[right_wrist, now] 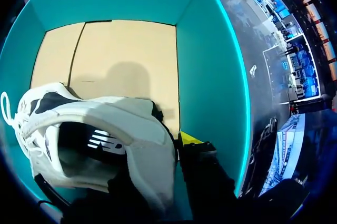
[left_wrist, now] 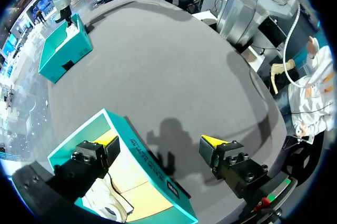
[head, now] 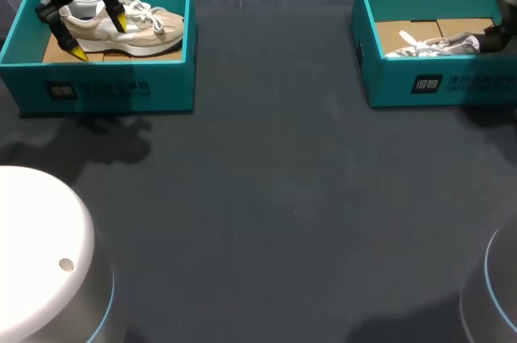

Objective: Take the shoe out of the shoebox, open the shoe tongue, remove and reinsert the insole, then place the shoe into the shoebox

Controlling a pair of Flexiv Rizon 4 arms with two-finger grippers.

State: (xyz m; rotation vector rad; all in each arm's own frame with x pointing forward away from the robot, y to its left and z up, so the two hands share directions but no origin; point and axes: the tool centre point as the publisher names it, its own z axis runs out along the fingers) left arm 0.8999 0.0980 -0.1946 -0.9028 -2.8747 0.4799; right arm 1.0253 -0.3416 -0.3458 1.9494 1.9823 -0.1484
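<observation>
dim overhead light; soft shadows on table (head: pixel 266 198)

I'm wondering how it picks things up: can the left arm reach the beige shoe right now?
Probably yes: the left pincer hangs open above the lidless shoebox, and nothing covers the beige shoe.

A dark grey table (head: pixel 266 198) crossed by soft shadows
</observation>
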